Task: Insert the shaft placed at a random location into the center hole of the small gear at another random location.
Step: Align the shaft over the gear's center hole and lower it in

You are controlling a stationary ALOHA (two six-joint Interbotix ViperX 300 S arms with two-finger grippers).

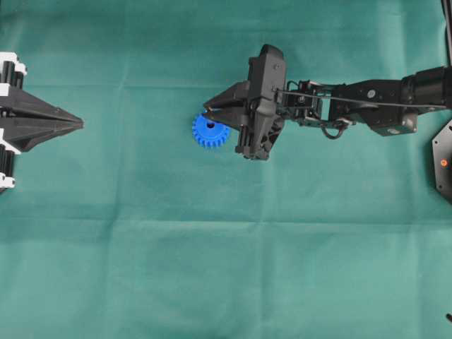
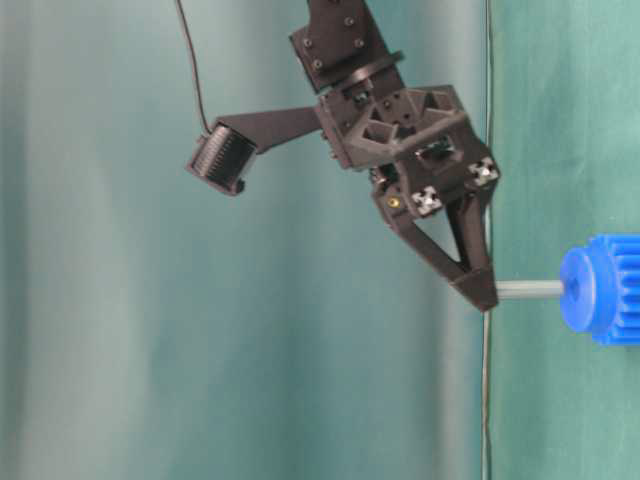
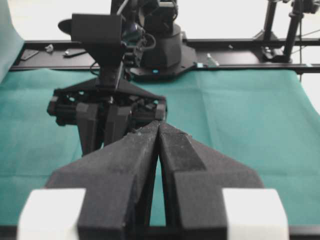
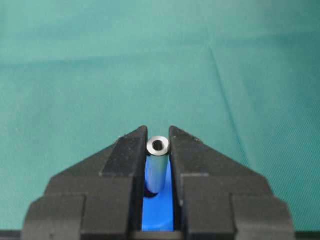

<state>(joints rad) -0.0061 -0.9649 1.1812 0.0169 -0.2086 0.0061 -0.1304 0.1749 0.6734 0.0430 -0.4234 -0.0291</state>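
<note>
The small blue gear [image 1: 206, 133] lies flat on the green cloth near the middle. My right gripper [image 1: 208, 109] is over it, shut on the silvery shaft [image 4: 157, 165], which stands between the fingertips. The shaft's lower end meets the center hole [image 4: 152, 191] in the gear's hub [image 4: 160, 212]. In the table-level view the shaft [image 2: 530, 290] spans from the right gripper's tip [image 2: 485, 298] to the gear [image 2: 600, 290]. My left gripper [image 1: 78, 123] is shut and empty at the far left, well away from the gear. It also shows in the left wrist view [image 3: 159, 125].
Green cloth [image 1: 226, 268] covers the whole table. A black mount [image 1: 443, 162] sits at the right edge. In the left wrist view the right arm [image 3: 107, 110] stands ahead, with a black frame rail [image 3: 240, 45] behind it.
</note>
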